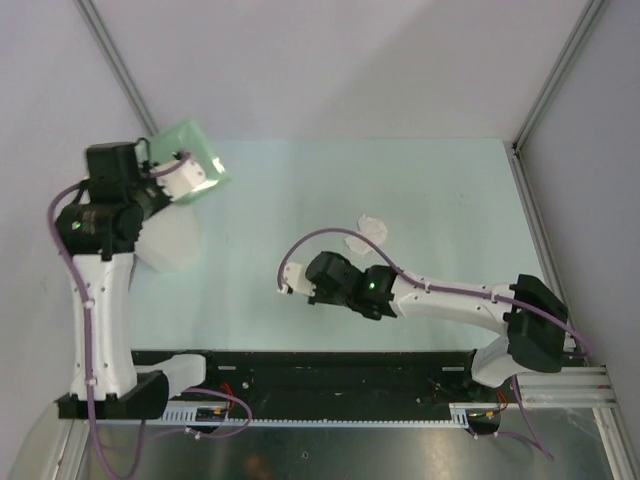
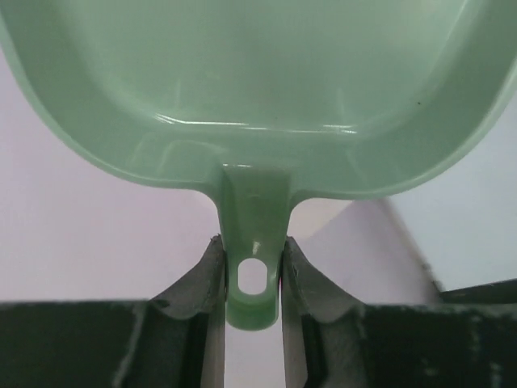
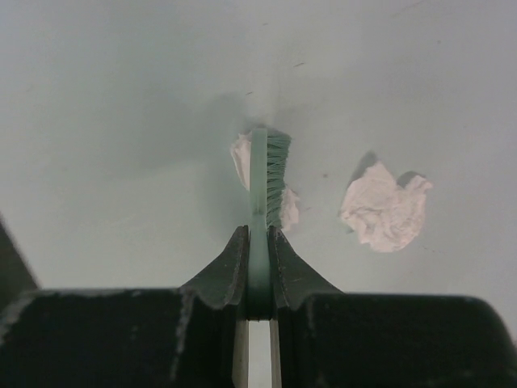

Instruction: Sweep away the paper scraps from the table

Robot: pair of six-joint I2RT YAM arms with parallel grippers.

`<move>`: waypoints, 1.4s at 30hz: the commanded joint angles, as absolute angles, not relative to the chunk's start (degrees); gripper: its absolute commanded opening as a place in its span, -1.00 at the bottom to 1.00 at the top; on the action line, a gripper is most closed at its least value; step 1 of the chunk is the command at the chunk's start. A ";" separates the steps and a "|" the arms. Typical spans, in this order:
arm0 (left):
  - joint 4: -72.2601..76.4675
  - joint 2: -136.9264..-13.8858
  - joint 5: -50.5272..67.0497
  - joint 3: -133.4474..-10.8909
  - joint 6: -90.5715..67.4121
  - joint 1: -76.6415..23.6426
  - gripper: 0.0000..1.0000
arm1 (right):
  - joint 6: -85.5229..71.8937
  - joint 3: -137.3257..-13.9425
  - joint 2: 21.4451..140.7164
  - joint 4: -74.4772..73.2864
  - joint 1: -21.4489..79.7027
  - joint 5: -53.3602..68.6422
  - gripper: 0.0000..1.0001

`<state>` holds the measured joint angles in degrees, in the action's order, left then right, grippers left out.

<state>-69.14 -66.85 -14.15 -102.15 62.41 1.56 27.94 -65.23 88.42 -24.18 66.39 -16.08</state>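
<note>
Paper scraps (image 1: pixel 368 232): we count two crumpled white wads near the middle of the table (image 1: pixel 450 190), slightly toward its far edge. In the right wrist view, one sits against or just behind the brush (image 3: pixel 273 170) bristles; the other lies apart to the right. The right gripper (image 3: pixel 258 242) is clamped tight on the brush's thin flat handle. The left gripper (image 2: pixel 254 279) is pinched on the dustpan (image 2: pixel 258 81) tab, with the pan raised at far left by the bin (image 1: pixel 170 245), well apart from the scraps.

Risks, as we judge them: the wads are light and wrinkled, so a fast stroke may flick or ride over them, and no pan is placed to catch them.

Table smooth, matte mint; dustpan glossy plastic; bristles short, green.
</note>
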 commanded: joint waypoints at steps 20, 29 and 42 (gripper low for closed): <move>-75.68 -76.55 0.09 -55.82 42.90 -34.45 -1.00 | -32.68 -63.72 60.56 -51.84 58.29 -34.36 -1.00; -67.51 -87.79 -2.81 -54.85 34.90 -35.86 -1.00 | -37.53 -61.96 68.71 -47.12 58.89 -37.18 -1.00; -60.29 -89.91 -2.03 -53.70 32.52 -41.13 -1.00 | -39.90 -62.05 77.35 -8.54 63.46 -6.51 -1.00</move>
<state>-62.39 -89.86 -4.82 -53.89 34.24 -40.29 -36.69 -61.39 77.45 -26.63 63.44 -17.52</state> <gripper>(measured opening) 0.275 0.109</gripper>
